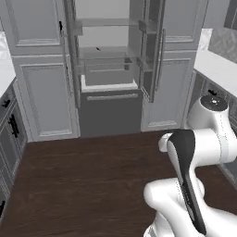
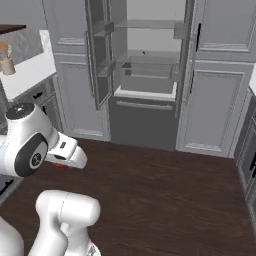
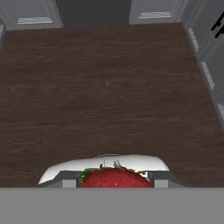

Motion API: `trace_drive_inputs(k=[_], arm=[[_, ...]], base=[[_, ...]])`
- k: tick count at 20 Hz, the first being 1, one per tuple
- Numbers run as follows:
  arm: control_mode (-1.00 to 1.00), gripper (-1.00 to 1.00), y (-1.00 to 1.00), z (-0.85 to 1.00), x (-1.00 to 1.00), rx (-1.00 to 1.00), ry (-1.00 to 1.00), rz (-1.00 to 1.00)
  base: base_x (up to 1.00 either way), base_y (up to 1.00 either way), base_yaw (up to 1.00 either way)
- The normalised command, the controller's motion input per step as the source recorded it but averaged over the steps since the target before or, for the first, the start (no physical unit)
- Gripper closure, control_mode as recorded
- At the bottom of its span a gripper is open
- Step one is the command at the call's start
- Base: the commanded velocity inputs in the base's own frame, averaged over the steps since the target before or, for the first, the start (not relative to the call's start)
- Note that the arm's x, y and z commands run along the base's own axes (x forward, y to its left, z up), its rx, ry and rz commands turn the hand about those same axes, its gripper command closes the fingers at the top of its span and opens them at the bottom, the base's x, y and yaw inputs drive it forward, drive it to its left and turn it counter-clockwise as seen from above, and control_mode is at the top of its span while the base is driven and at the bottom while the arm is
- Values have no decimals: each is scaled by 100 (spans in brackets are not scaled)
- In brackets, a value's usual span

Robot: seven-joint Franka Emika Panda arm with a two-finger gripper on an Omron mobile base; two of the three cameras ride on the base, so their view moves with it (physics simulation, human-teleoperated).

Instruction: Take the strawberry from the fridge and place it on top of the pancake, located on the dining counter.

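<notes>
Gripper [image 3: 114, 183] is closed on the strawberry [image 3: 116, 178], red with green leaves, low in the hand view above the dark wood floor [image 3: 109, 96]. Judged step: carry to the dining counter. Keep the grip steady and the arm tucked while the base turns. Fridge [image 1: 111, 69] stands open ahead, well apart; its glass shelves look bare except a small dark sliver [image 1: 97, 48].
</notes>
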Motion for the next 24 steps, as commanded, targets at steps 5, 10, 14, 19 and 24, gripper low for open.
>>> trace_drive_inputs(k=[5, 10, 14, 19, 24], arm=[[100, 100, 0, 0, 0, 0, 0, 0], [100, 100, 0, 0, 0, 0, 0, 0], [100, 100, 0, 0, 0, 0, 0, 0], [100, 100, 0, 0, 0, 0, 0, 0], [100, 100, 0, 0, 0, 0, 0, 0]], base=[[-79, 14, 77], [-28, 42, 100], [-24, 56, 96], [7, 53, 89], [84, 47, 47]])
